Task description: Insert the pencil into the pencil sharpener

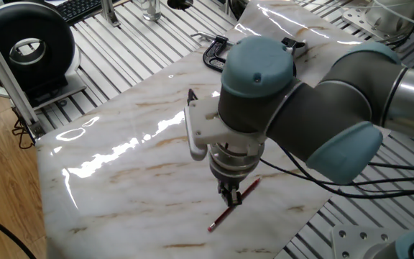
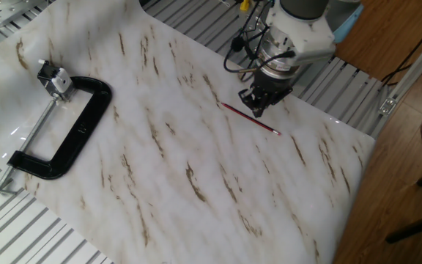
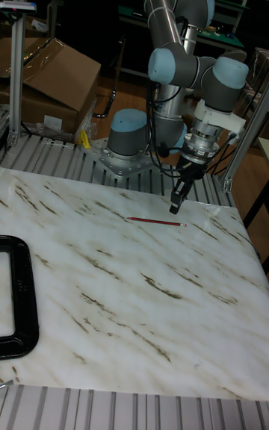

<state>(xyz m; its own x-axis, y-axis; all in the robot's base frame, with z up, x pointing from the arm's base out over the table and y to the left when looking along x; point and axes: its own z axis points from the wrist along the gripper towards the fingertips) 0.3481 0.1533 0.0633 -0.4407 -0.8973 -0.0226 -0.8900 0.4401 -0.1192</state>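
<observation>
The dark red pencil [image 2: 250, 119] lies flat on the marble board, near its edge on the arm's side; it also shows as the pencil [image 1: 230, 207] and the pencil [image 3: 155, 221]. My gripper [image 2: 257, 108] hangs pointing down just above the pencil's middle, fingers a little apart, nothing between them. It is also in view as the gripper [image 1: 229, 196] and the gripper [image 3: 175, 206]. A small grey pencil sharpener [image 2: 54, 79] sits in the jaw of a black C-clamp [image 2: 79, 132] at the board's far end.
The marble board [image 2: 167, 183] lies on a slatted metal table [image 1: 121, 50]. Black cables [image 1: 336, 188] hang from the arm beside the board's edge. A black round device [image 1: 27, 47] and a keyboard [image 1: 85, 7] stand off the board.
</observation>
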